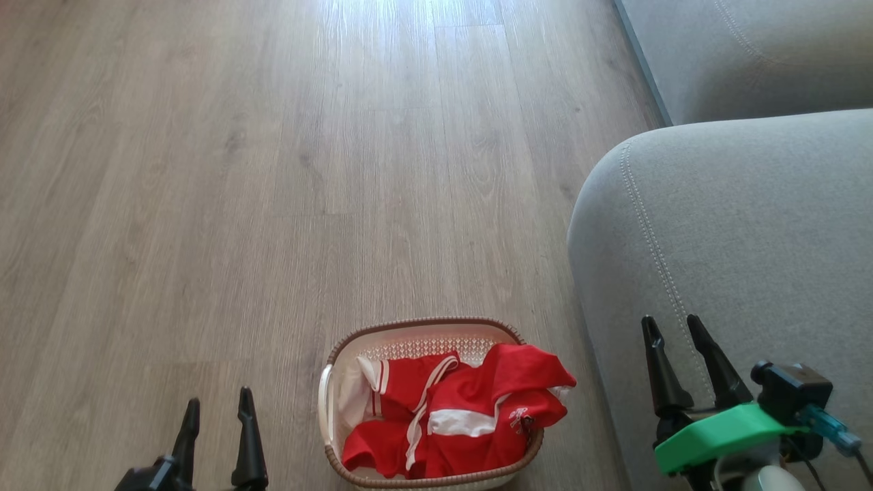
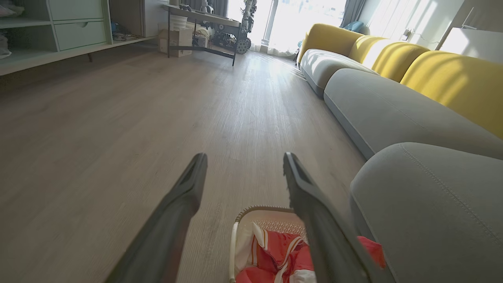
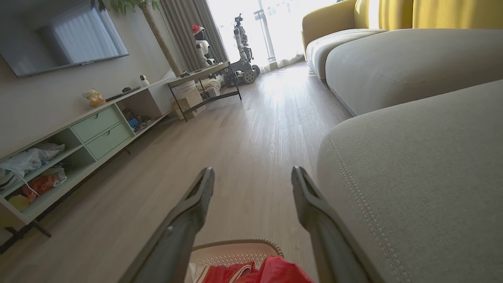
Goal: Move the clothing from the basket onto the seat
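The red and white clothing point(image 1: 470, 416) lies heaped in the basket point(image 1: 327, 382), which stands on the wooden floor point(image 1: 273, 170) just beside the grey seat point(image 1: 750, 225); the left gripper point(image 1: 217, 404) hangs with fingers apart and empty left of the basket; the right gripper point(image 1: 674, 326) hangs parted and empty over the seat's edge.

Clothing point(image 1: 464, 409) in basket point(image 1: 423, 326), just left of seat point(image 1: 736, 225).

Sunlit wood floor point(image 1: 273, 170) runs past green shelving point(image 3: 98, 129).
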Available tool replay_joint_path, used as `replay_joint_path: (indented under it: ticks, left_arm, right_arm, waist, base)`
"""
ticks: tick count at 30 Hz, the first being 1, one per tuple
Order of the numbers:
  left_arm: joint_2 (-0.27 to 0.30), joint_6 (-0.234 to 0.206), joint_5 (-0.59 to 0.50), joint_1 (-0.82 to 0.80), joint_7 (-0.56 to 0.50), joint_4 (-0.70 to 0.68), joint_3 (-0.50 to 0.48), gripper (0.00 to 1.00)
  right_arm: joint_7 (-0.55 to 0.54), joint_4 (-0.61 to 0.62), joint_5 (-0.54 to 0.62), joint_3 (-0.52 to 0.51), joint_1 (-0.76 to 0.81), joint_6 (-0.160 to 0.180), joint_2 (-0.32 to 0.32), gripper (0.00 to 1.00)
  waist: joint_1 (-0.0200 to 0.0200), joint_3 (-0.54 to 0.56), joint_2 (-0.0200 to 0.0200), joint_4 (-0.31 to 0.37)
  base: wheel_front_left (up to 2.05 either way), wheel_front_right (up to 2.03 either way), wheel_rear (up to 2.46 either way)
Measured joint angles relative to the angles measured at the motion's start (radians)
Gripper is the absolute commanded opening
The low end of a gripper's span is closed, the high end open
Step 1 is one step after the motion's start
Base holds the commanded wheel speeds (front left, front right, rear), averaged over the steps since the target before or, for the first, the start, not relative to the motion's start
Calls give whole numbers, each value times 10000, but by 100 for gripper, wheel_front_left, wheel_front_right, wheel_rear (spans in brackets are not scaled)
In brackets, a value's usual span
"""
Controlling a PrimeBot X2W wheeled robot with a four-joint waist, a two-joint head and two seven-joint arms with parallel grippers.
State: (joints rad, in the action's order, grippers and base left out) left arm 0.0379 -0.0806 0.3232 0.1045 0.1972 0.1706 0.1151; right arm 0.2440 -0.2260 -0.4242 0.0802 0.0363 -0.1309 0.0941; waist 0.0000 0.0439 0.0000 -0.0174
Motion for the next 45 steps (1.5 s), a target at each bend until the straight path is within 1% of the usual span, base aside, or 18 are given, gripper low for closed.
replay_joint_path:
  ticks: [6, 14, 19, 45]
  left_arm:
    - [8, -6, -709, 12, 182, -2, 23, 100]
    - [23, -169, -1624, 269, 368, -10, 115, 100]
    - [27, -178, -2159, 340, 525, -12, 228, 100]
    - [31, -221, -2184, 357, 525, 2, 234, 100]
  right_arm:
    - [40, -31, 890, -148, 59, 0, -153, 100]
    - [42, -65, 2023, -351, 196, 0, -309, 100]
    - [59, -77, 2688, -460, 196, 0, -412, 100]
    - [59, -77, 2736, -499, 196, 0, -443, 100]
  waist:
    - [0, 16, 0, -17]
    - [0, 37, 0, -31]
    - [0, 42, 0, -27]
    - [0, -55, 0, -54]
  base:
    - [0, 0, 0]
    - [0, 0, 0]
    - [0, 0, 0]
    - [0, 0, 0]
